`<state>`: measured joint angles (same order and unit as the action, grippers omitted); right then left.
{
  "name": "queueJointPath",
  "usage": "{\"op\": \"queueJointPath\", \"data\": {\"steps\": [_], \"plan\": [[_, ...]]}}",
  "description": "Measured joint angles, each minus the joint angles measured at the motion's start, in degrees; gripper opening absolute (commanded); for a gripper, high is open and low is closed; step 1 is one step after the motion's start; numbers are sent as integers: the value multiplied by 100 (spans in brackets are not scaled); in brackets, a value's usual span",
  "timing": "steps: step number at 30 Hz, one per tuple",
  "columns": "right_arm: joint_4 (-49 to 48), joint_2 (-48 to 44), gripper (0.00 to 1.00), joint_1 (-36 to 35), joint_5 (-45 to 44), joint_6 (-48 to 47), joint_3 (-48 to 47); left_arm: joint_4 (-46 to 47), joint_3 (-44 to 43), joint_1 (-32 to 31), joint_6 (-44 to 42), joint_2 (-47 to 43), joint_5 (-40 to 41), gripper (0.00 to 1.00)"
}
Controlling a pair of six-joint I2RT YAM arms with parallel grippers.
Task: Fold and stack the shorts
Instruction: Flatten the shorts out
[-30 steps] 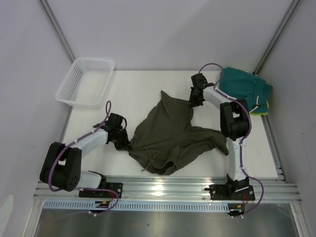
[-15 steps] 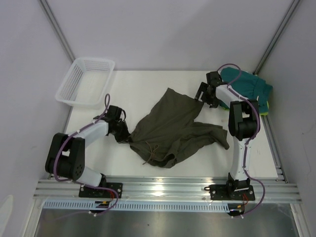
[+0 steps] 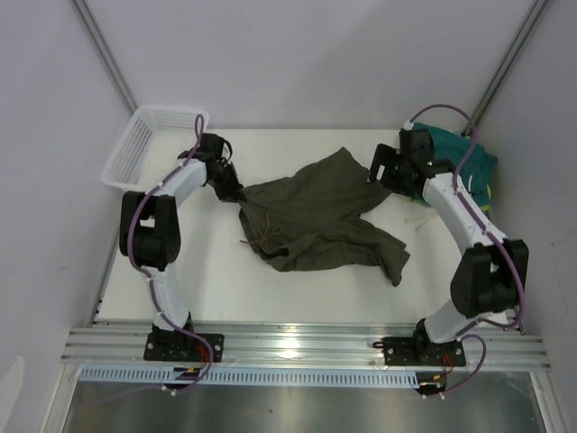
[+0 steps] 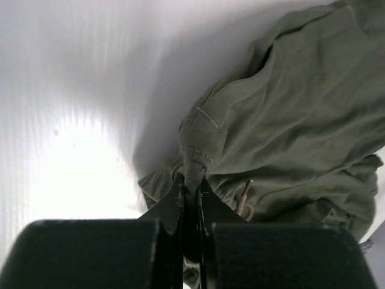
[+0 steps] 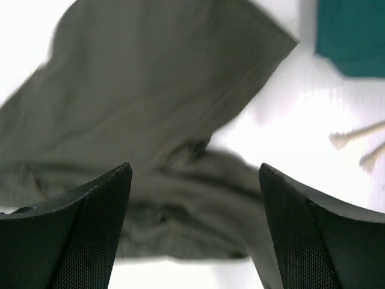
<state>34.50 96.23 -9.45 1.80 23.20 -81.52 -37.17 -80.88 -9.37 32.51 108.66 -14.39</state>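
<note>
The olive-green shorts (image 3: pixel 315 216) lie crumpled and partly spread in the middle of the white table (image 3: pixel 216 280), a dark drawstring (image 3: pixel 261 242) showing near the waist. My left gripper (image 3: pixel 236 191) is shut on the waist's left corner; in the left wrist view a bunched fold of the olive shorts (image 4: pixel 289 120) is pinched at my left gripper (image 4: pixel 191 180). My right gripper (image 3: pixel 379 171) hovers open over the shorts' far right corner; in the right wrist view the right gripper (image 5: pixel 195 170) holds nothing above the olive cloth (image 5: pixel 150 108). A folded teal pair (image 3: pixel 460 162) lies back right.
A white plastic basket (image 3: pixel 153 144) stands at the back left corner. White drawstring ends (image 3: pixel 419 219) from the teal pair (image 5: pixel 355 36) trail onto the table. Something yellow-green (image 3: pixel 484 196) peeks from under the teal pair. Grey walls close in on both sides.
My left arm has swung straight back, dragging the shorts' waist corner along. My right gripper has opened, released the shorts' leg and drawn back to the right.
</note>
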Motion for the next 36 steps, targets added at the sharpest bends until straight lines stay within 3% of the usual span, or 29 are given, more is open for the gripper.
{"op": "queueJointPath", "data": {"steps": [2, 3, 6, 7, 8, 15, 21, 25, 29, 36], "plan": [[59, -592, 86, -216, 35, -50, 280, -195, -555, 107, -63, 374, -24, 2], [52, -804, 85, -345, 79, -74, 398, -229, -820, 162, -107, 560, -44, 7], [37, -1084, 83, -590, 437, -114, 717, -415, -1484, 334, -225, 970, -111, 49], [26, -1075, 82, -608, 533, -125, 811, -498, -1681, 389, -269, 1067, -111, 92], [22, -1027, 82, -608, 621, -129, 901, -575, -1840, 424, -345, 1117, -101, 99], [-37, -208, 81, -826, 1005, -153, 861, -1008, -2374, 498, -629, 601, -46, 99], [-155, 407, 81, -1134, 1353, -138, 494, -704, -321, -179, -1032, -1878, -98, 99], [-153, 717, 80, -1130, 1427, -98, 293, -363, 920, -1471, -1628, -3126, -96, 99], [-46, 785, 79, -1117, 1480, -101, 258, -173, 1700, -2323, -2282, -3432, -70, 99], [52, 1403, 78, -1123, 1587, -127, -157, -120, 1884, -2765, -3270, -3226, 750, 99]]}}
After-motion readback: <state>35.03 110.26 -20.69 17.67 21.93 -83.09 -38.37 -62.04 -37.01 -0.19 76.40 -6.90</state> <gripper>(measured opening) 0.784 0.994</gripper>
